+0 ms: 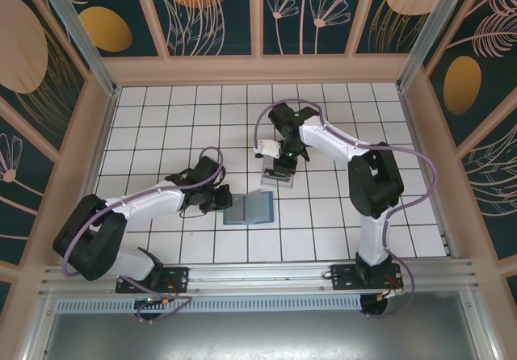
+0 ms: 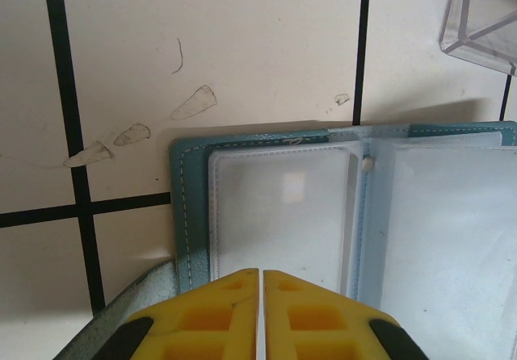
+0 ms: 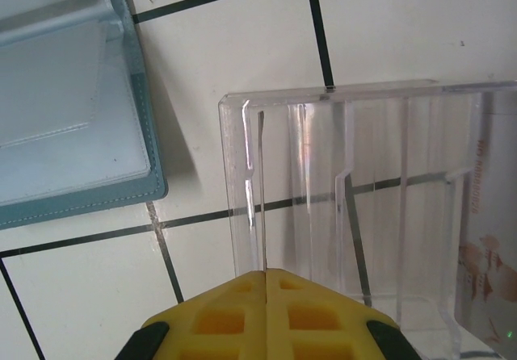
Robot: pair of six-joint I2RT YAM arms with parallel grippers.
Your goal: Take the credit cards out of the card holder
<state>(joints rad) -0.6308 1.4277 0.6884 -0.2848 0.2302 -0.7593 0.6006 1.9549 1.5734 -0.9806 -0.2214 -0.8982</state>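
1. Yellow-fingered, my left gripper (image 2: 261, 273) is slightly open over the open teal-blue folding card holder (image 2: 187, 215), at the clear sleeve of its left page.
2. That holder lies flat on the white tiled surface (image 2: 242, 53).
3. My right gripper (image 3: 265, 273) is grasping a thin card (image 3: 261, 182), seen edge-on, its colour unclear. The card stands within the clear plastic tray (image 3: 388, 174) just beside the holder.

Tiled table (image 1: 161, 118) carries open card holder (image 1: 250, 209) and clear tray (image 3: 388, 198).
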